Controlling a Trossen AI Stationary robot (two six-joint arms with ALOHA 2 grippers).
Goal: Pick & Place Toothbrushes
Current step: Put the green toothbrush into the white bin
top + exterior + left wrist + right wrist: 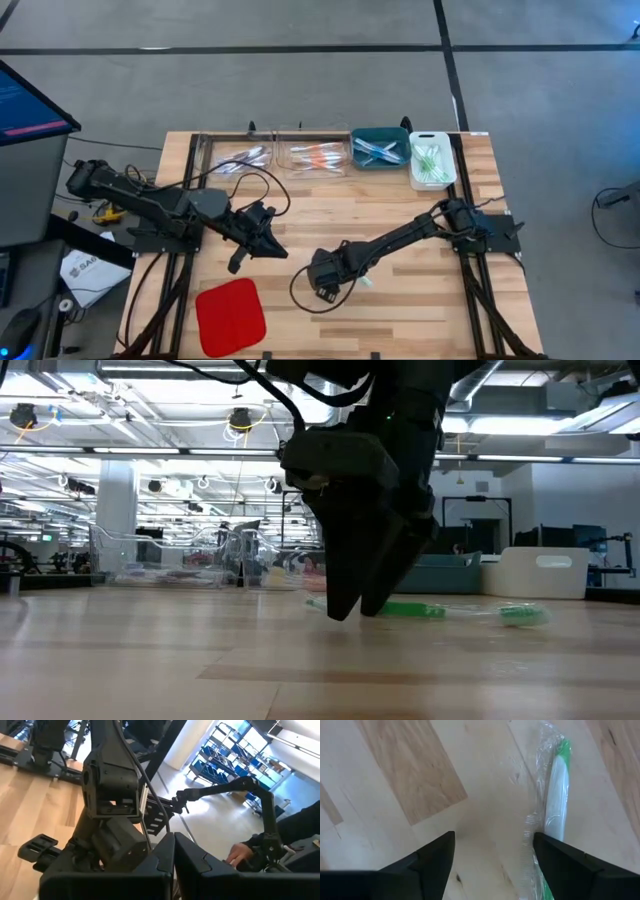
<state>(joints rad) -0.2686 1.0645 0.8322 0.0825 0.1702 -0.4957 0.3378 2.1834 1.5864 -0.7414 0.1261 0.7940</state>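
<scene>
One toothbrush (pixel 556 795) with green accents lies flat on the wooden table in a clear wrapper (pixel 450 610), near the table's middle (pixel 366 283). My right gripper (pixel 495 837) points down just beside it, open, low over the table (pixel 350 610). The toothbrush runs past one finger (pixel 560 857) and lies outside the gap between the two. My left gripper (pixel 280 250) hangs shut and empty above the table left of the middle (pixel 174 847). My right gripper stands with one finger (pixel 560 857) at the wrapper's edge (pixel 532 827) of the toothbrush. That finger hides the spot, so I cannot tell whether it touches. The toothbrush lies flat on the table.
Along the far edge stand two clear bins (pixel 235 158) (pixel 315 157), a teal bin (pixel 380 148) and a white bin (pixel 430 160), each with toothbrushes inside. A flat red pad (pixel 230 315) lies at the near left. A person's hand (pixel 240 852) shows beyond the table.
</scene>
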